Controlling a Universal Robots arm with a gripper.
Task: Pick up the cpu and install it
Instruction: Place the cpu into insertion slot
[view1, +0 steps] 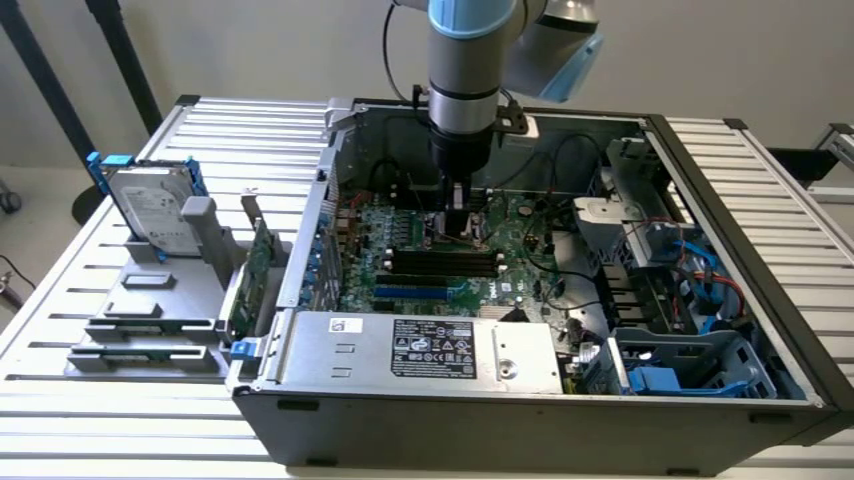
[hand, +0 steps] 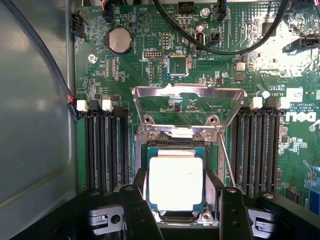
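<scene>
- Inside the open computer case (view1: 534, 420), over the middle of the green motherboard (hand: 95, 80), the gripper (view1: 463, 228) hangs straight down from the arm.
- Between its two black fingers (hand: 137, 205) sits the cpu (hand: 176, 182), pale silver top facing up. The gripper is narrowed onto it, with one finger against each of two opposite edges.
- The cpu lies level over the square socket (hand: 175, 135), whose metal frame shows around it. Whether the cpu is fully seated cannot be told.
- The socket's hinged load plate (hand: 200, 90) stands raised, just beside the cpu.
- Black memory slots (hand: 105, 150) flank the socket on both sides.
- At the exterior view's left, well apart from the case, a hard drive (view1: 147, 210) with blue rails stands in a grey holder (view1: 200, 250) on the slatted bench (view1: 254, 125).
</scene>
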